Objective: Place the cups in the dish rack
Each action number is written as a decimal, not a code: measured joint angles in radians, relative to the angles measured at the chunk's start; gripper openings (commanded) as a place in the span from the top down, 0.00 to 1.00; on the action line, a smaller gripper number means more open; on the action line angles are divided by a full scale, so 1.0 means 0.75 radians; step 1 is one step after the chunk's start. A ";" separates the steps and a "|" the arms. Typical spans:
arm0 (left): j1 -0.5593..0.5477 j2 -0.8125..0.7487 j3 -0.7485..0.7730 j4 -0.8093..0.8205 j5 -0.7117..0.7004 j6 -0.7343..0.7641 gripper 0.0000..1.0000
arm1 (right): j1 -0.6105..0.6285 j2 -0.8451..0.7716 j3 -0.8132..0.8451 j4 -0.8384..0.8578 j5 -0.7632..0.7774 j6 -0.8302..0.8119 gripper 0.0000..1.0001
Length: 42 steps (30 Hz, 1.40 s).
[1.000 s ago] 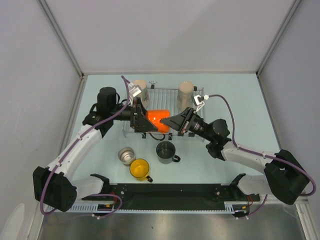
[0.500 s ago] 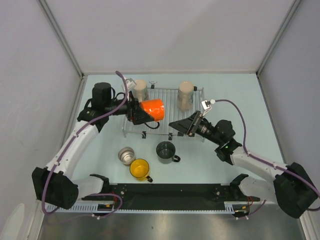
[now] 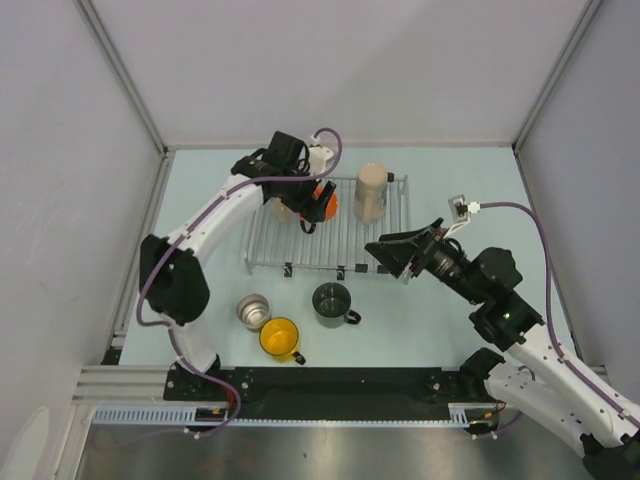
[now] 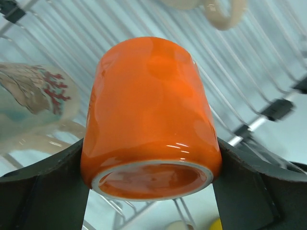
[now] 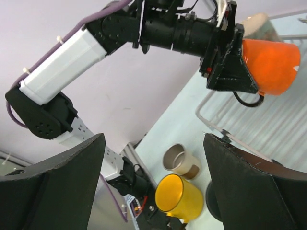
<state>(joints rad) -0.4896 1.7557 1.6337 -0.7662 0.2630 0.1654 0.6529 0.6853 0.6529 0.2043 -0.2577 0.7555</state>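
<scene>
Your left gripper (image 3: pixel 308 205) is clamped on the orange-red cup (image 3: pixel 324 201), held over the far left part of the dish rack (image 3: pixel 290 262), beside a beige mug (image 4: pixel 33 96); your right gripper (image 3: pixel 383 260) gapes wide and empty just off the rack's near right corner.

Left claw (image 5: pixel 250 67) grips orange cup (image 5: pixel 276 64); yellow cup (image 5: pixel 180 196) lower-left.

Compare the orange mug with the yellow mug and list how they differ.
Grip: the orange mug is clamped in the left end effector; the yellow mug is free.
Place: the orange mug is over the dish rack; the yellow mug stands on the table outside it.
Pose: the orange mug is tipped, base toward the wrist camera; the yellow mug is upright, mouth up.
Both are plain, glossy, black-handled.
</scene>
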 measured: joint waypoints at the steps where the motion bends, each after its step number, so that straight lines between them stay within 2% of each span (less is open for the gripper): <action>1: -0.007 0.043 0.041 -0.017 -0.043 0.012 0.99 | 0.000 -0.023 -0.002 -0.031 0.017 -0.016 0.11; 5: -0.037 0.217 0.218 -0.113 -0.193 0.061 0.99 | 0.001 -0.071 -0.022 -0.117 0.056 -0.059 0.11; 9: -0.063 0.363 0.374 -0.190 -0.266 0.077 0.99 | 0.001 -0.080 -0.042 -0.160 0.059 -0.076 0.11; 16: -0.093 0.492 0.453 -0.249 -0.290 0.096 0.99 | -0.007 -0.115 -0.093 -0.173 0.059 -0.078 0.11; 17: -0.094 0.502 0.453 -0.255 -0.291 0.096 0.96 | -0.010 -0.117 -0.095 -0.173 0.059 -0.078 0.11; 18: -0.095 0.510 0.453 -0.258 -0.291 0.097 0.88 | -0.013 -0.119 -0.097 -0.172 0.059 -0.078 0.10; 19: -0.095 0.515 0.456 -0.259 -0.291 0.097 0.63 | -0.017 -0.119 -0.100 -0.169 0.058 -0.078 0.11; 24: -0.095 0.522 0.473 -0.260 -0.293 0.099 0.40 | -0.030 -0.119 -0.122 -0.156 0.052 -0.077 0.11; 25: -0.095 0.523 0.473 -0.258 -0.293 0.101 0.21 | -0.031 -0.117 -0.128 -0.154 0.050 -0.077 0.12; 26: -0.095 0.524 0.473 -0.257 -0.293 0.101 0.08 | -0.033 -0.117 -0.133 -0.153 0.047 -0.077 0.12; 27: -0.095 0.524 0.473 -0.254 -0.293 0.103 0.00 | -0.034 -0.116 -0.138 -0.151 0.045 -0.077 0.12; 42: -0.094 0.529 0.473 -0.125 -0.336 0.106 0.00 | -0.096 -0.115 -0.191 -0.109 -0.012 -0.076 0.12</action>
<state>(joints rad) -0.5602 2.1529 1.9884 -0.8600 0.0113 0.2451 0.5808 0.5991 0.5095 0.1226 -0.2665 0.6987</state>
